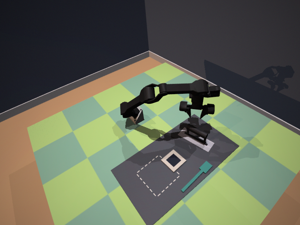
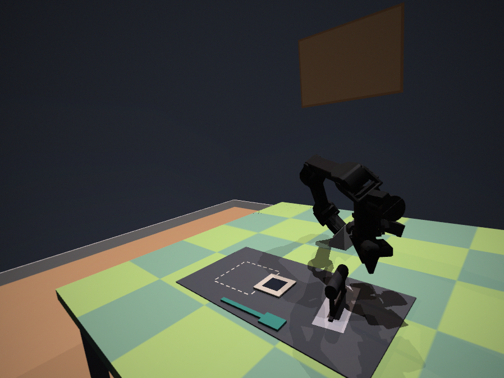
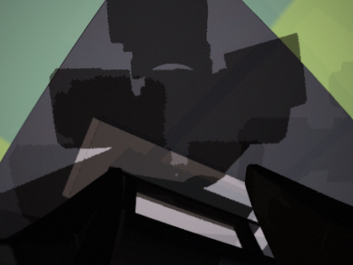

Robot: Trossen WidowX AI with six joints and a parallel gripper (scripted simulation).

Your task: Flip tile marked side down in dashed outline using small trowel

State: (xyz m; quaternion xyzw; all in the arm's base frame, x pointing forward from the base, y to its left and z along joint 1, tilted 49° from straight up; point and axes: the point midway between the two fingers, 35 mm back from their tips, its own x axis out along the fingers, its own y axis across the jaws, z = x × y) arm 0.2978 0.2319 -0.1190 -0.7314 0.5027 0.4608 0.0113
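The trowel's black bar handle point(image 1: 197, 130) point(image 2: 337, 281) stands above its pale flat blade point(image 1: 210, 146) point(image 2: 323, 319) point(image 3: 177, 217), which lies on the dark mat point(image 1: 130, 179) point(image 2: 195, 280). The cream tile point(image 1: 173, 160) point(image 2: 275, 284) lies flat with its dark square facing up, across one side of the dashed outline point(image 1: 157, 195) point(image 2: 245, 262) and mostly outside it. My gripper point(image 1: 195, 118) point(image 2: 370, 271) point(image 3: 185, 176) points down, open and empty, above and behind the trowel handle. In the wrist view the handle frame shows between and below the fingers. Shadows cover part of the blade.
A flat teal paddle-shaped tool point(image 1: 205, 167) point(image 2: 271, 321) lies along the mat's near edge, beside the tile and the trowel. The robot base point(image 1: 139, 117) stands on the checkered table behind the mat.
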